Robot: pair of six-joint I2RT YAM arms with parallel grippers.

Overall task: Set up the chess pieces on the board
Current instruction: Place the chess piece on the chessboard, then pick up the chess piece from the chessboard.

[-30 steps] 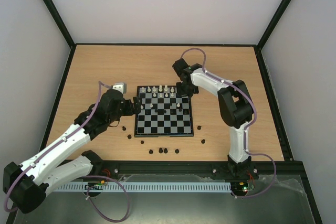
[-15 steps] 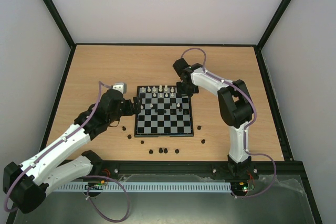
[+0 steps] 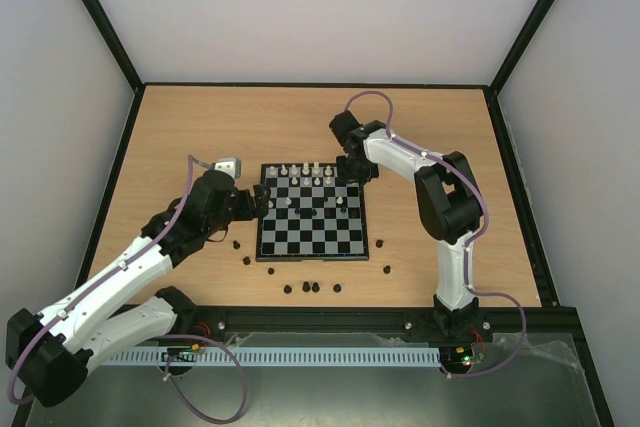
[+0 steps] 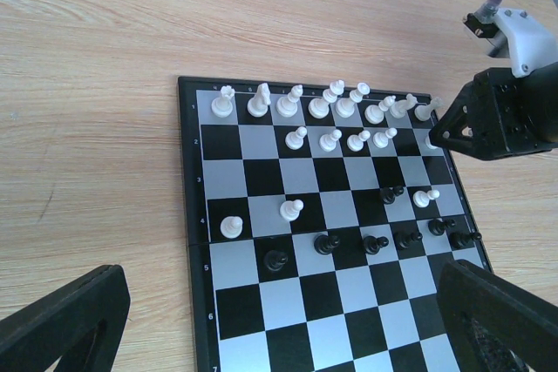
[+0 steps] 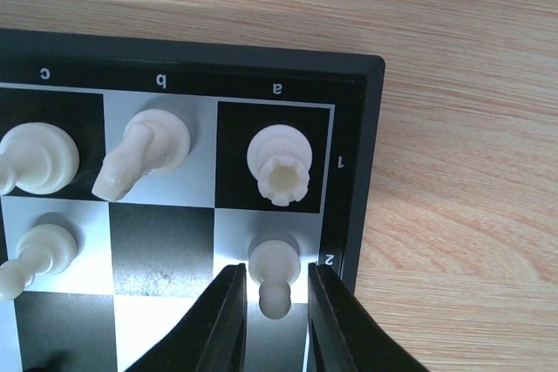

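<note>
I am holding my right claw (image 5: 275,269) low over the board (image 3: 320,243) at its 1 o'clock corner. Its two fingers (image 5: 222,324) are standing only slightly parted on either side of a white pawn (image 5: 275,278). A thin strip of board is showing between the pawn and each finger, so I am gripping nothing. The pawn is standing upright on the edge square marked 2. Directly toward 12 o'clock from it in the wrist view, a white rook (image 5: 279,165) is sitting on the corner square. A white knight (image 5: 139,156) is standing beside the rook, toward 9 o'clock.

I am hanging my left claw (image 4: 279,302) at the board's 9 o'clock edge, spread wide open and empty, looking across the squares.

The board is lying flat in the middle of the table (image 3: 180,137). White chess pieces (image 4: 320,107) are lining the row on the board's 12 o'clock edge, with five white pawns (image 4: 330,139) in the row next to them. Three more white pawns (image 4: 290,208) are standing singly nearer the middle. Black pieces (image 4: 375,244) are standing in a loose line across the centre.

More black pieces (image 3: 311,287) are lying off the board on the table. One cluster is at the board's 6 o'clock, a few are at 8 o'clock, and two (image 3: 384,256) are at 4 o'clock.
</note>
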